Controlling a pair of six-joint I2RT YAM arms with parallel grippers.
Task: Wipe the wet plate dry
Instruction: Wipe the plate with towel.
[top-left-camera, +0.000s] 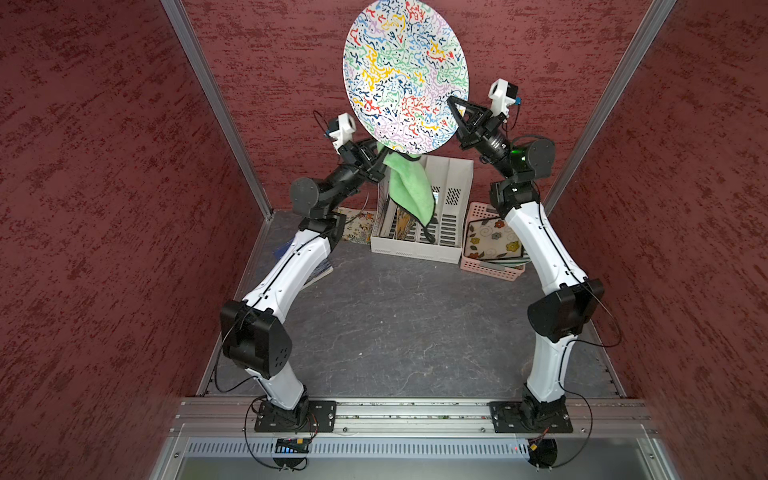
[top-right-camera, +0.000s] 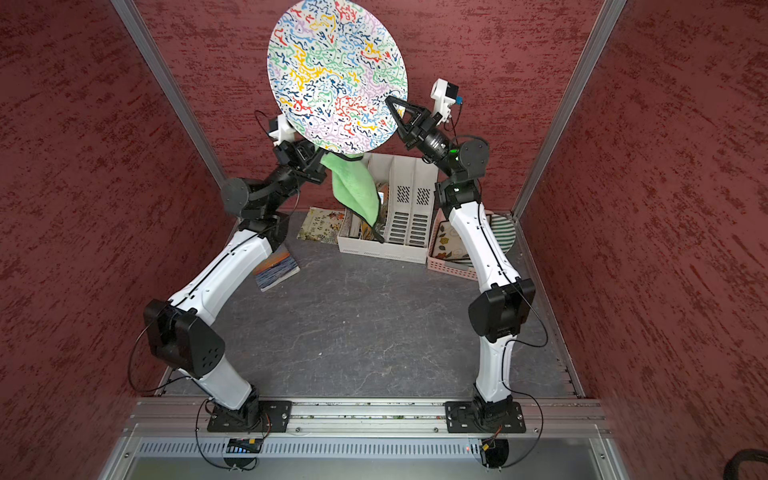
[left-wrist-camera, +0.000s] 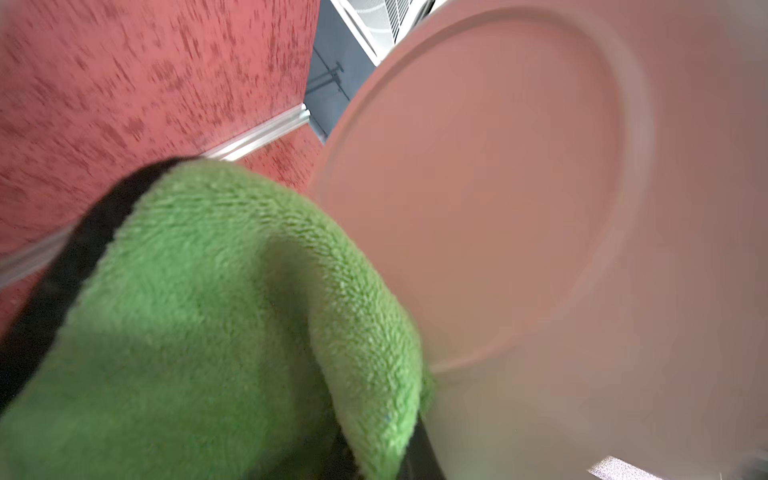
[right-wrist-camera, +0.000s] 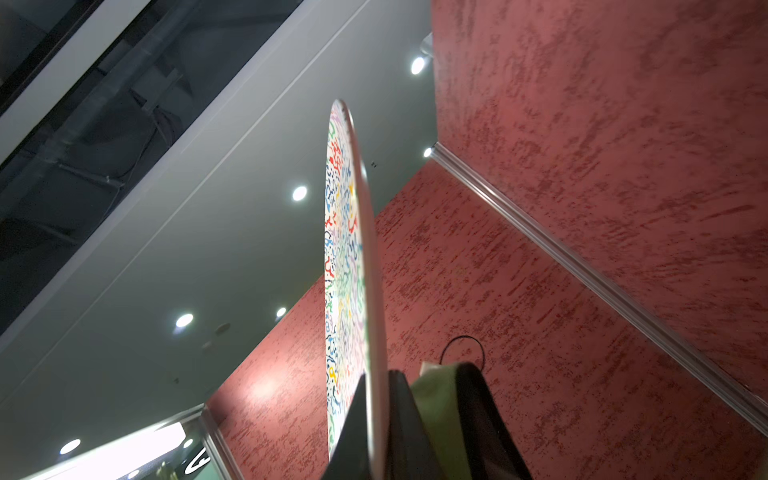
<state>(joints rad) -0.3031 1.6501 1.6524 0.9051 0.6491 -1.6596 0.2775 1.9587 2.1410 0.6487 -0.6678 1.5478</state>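
Aloft, right arm (top-left-camera: 540, 249), fingers (top-left-camera: 454, 117) on plate (top-left-camera: 403, 70)

The plate (top-left-camera: 405, 75) is white, crowded with small squiggles in red, yellow, green, blue, lilac and navy; in the left wrist view its back is plain and pale with a pinkish cast; the cloth (top-left-camera: 409, 191) is bright green, edged in black; the walls (top-left-camera: 104, 208) are deep red, mottled with darker streaks; the counter (top-left-camera: 395, 324) is dark grey with thin pale veins; the file rack (top-left-camera: 451, 199) is white; the basket (top-left-camera: 490, 269) is pale pink; a cream dish (top-left-camera: 492, 241) in it bears small coloured flowers; in a top view a green-and-white striped dish (top-right-camera: 503, 232) shows; the book (top-right-camera: 276, 268) is orange over blue; both arms are white with black joints.
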